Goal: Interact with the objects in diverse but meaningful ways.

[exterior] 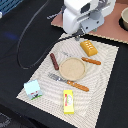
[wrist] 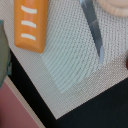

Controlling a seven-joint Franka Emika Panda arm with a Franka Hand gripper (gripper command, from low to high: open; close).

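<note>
My gripper (exterior: 77, 34) hangs over the placemat's far edge, under the white arm body, and its fingers do not show clearly in either view. Just beyond it toward the exterior view's right lies the orange-yellow ridged block (exterior: 88, 47), which the wrist view shows as the ridged block (wrist: 31, 24) with pale stripes. A brown sausage (exterior: 54, 61) lies beside a tan plate (exterior: 72, 68), and an orange-brown sausage (exterior: 91, 61) lies on the plate's other side. The bright yellow box (exterior: 68, 101) and the small white carton (exterior: 32, 89) sit near the front edge.
An orange-handled fork (exterior: 70, 82) lies in front of the plate. A silver blade (wrist: 93, 29) lies on the woven placemat (wrist: 70, 65). A black cable (exterior: 25, 45) loops on the dark table. A pinkish board (exterior: 107, 25) lies behind the mat.
</note>
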